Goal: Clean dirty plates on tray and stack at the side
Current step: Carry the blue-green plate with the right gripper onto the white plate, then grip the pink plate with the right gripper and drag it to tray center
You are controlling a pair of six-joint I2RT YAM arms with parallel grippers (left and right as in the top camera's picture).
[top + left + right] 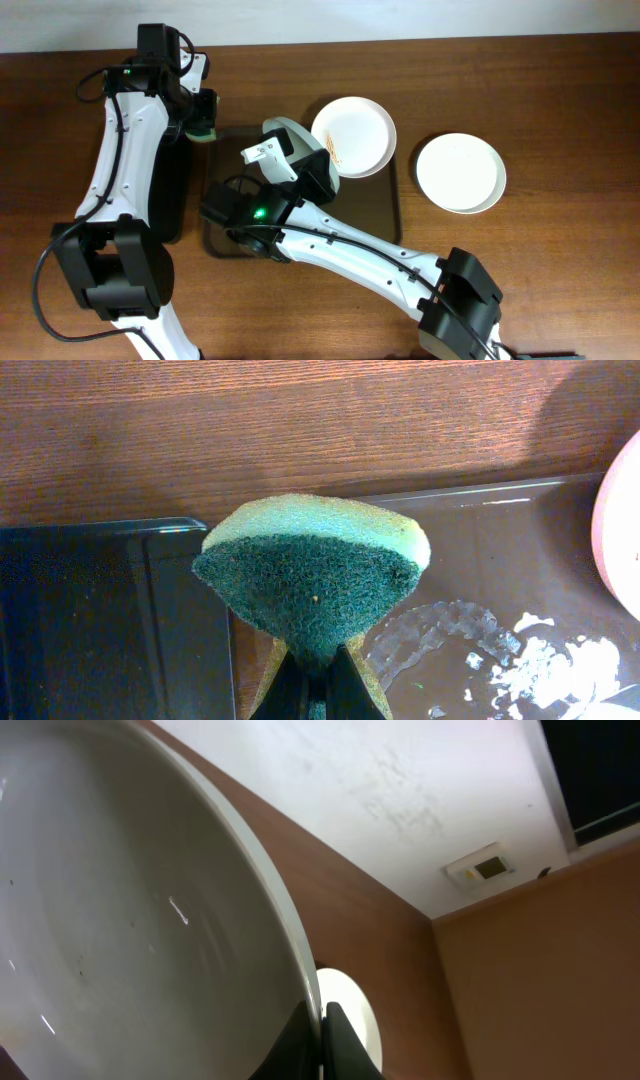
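Note:
My right gripper (305,158) is shut on the rim of a pale plate (290,135) and holds it tilted on edge above the dark brown tray (372,198). In the right wrist view the plate (130,920) fills the left side, with the jaws (322,1025) pinching its rim. A white plate with brownish smears (353,137) lies on the tray's far right corner. Another white plate (460,172) lies on the table to the right of the tray. My left gripper (205,122) is shut on a green and yellow sponge (315,570) by the tray's far left corner.
A narrow glossy black tray (172,195) lies left of the brown tray, under my left arm. White foamy residue (520,660) sits on the brown tray's floor (500,550). My right arm crosses the tray's near side. The wall lies beyond the table's far edge.

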